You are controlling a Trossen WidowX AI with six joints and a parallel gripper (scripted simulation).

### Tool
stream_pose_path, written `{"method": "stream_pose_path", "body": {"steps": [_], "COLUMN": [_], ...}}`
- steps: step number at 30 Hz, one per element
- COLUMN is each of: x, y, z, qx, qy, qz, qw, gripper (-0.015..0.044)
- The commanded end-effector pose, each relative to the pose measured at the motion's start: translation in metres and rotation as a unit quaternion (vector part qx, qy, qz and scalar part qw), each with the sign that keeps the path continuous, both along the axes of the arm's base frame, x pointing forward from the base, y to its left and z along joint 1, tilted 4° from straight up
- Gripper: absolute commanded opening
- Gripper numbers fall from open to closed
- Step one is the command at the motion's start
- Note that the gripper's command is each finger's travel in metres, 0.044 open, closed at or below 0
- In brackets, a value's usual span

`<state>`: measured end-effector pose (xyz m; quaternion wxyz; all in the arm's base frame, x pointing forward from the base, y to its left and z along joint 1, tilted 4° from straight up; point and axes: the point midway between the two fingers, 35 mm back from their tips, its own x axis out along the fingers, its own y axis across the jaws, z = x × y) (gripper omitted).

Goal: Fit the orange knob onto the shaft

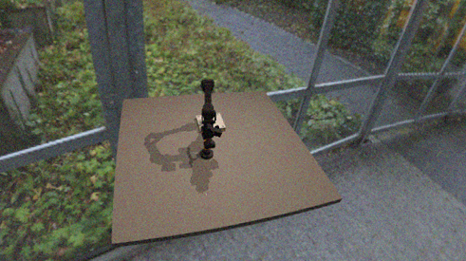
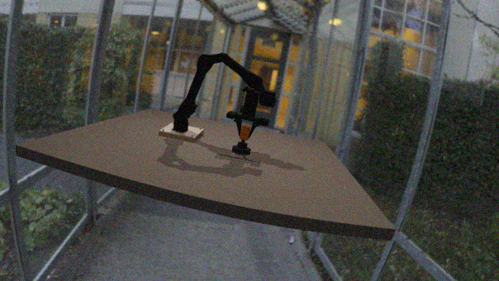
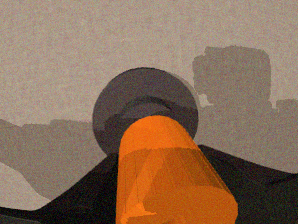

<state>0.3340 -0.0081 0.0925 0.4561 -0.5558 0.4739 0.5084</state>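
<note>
The orange knob [image 2: 244, 132] [image 3: 160, 170] is upright between the two fingers. My gripper [image 2: 244, 136] is shut on it, directly over the round pedestal. The dark round pedestal [image 2: 241, 150] [image 1: 207, 155] [image 3: 145, 82] stands on the table. In the exterior view a short dark stretch shows between the knob's lower end and the wide pedestal base, so the knob is not down on the base. I cannot tell whether the shaft tip is inside the hole. In the wrist view the knob covers the pedestal's near part and hides the shaft. The flat sides are not visible.
The arm's pale base plate [image 1: 219, 122] [image 2: 192, 133] sits on the brown table [image 1: 257, 180] [image 2: 124, 173], behind the pedestal in the top view and left of it in the exterior view. Arm shadows fall across the table around the pedestal.
</note>
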Motion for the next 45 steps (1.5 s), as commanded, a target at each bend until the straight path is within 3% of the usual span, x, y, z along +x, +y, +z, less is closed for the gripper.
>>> {"method": "stream_pose_path", "body": {"steps": [1,29,36,45], "x": [0.0023,-0.0052,-0.0044,-0.0006], "y": [-0.0004,0.0003,0.0002,-0.0001], "z": [-0.0005,0.0024,0.0006,0.0009], "qx": [-0.001,-0.001,-0.005,-0.005], "qy": [-0.004,-0.004,0.003,0.003], "qz": [0.011,0.011,0.11,0.115], "qw": [1.0,1.0,0.994,0.993], "gripper": [0.0,0.0,0.0,0.0]}}
